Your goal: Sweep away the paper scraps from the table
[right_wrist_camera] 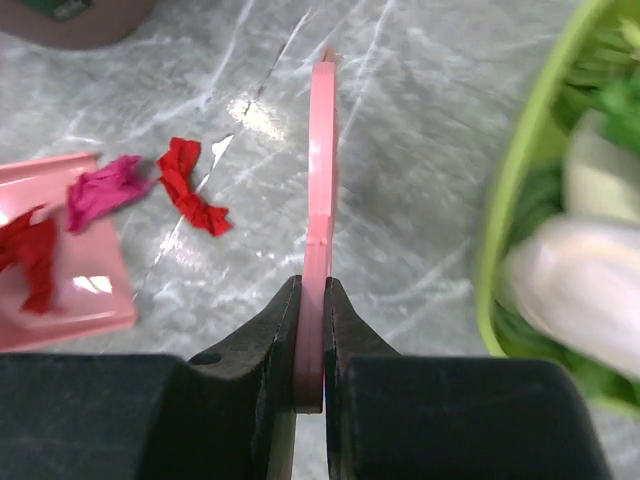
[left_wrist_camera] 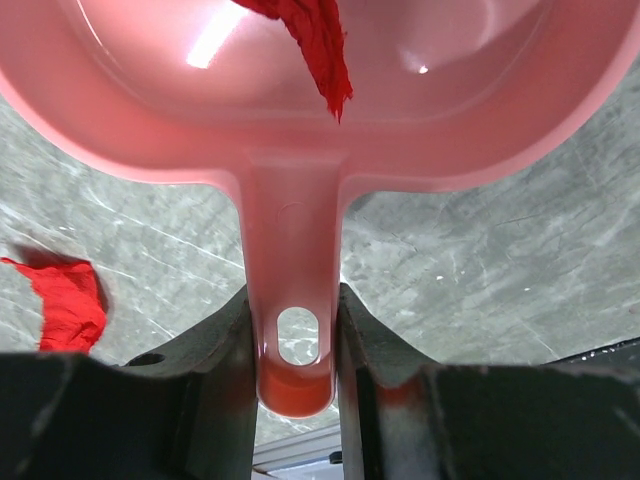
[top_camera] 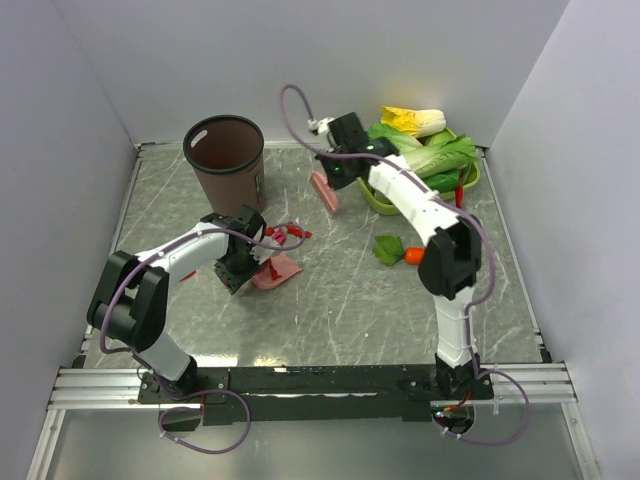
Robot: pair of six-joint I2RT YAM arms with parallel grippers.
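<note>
Sweeping step, judged part done. The left claw (left_wrist_camera: 295, 330) is clamped on the handle of a pink plastic dustpan (left_wrist_camera: 150, 90), mid-left on the grey marble-patterned surface (right_wrist_camera: 400, 200). Small crumpled red and magenta paper scraps (right_wrist_camera: 190, 190) lie in the pan and just beside its lip. The right claw (right_wrist_camera: 311, 300), farther right, pinches a flat pink sweeper blade (right_wrist_camera: 322, 150). Next, it likely needs to get behind the loose scraps and push them into the pan.

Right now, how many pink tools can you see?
2. The pink dustpan, its handle clamped in the left gripper, and the flat pink scraper, pinched in the right gripper beside the green bowl. No others show.
</note>
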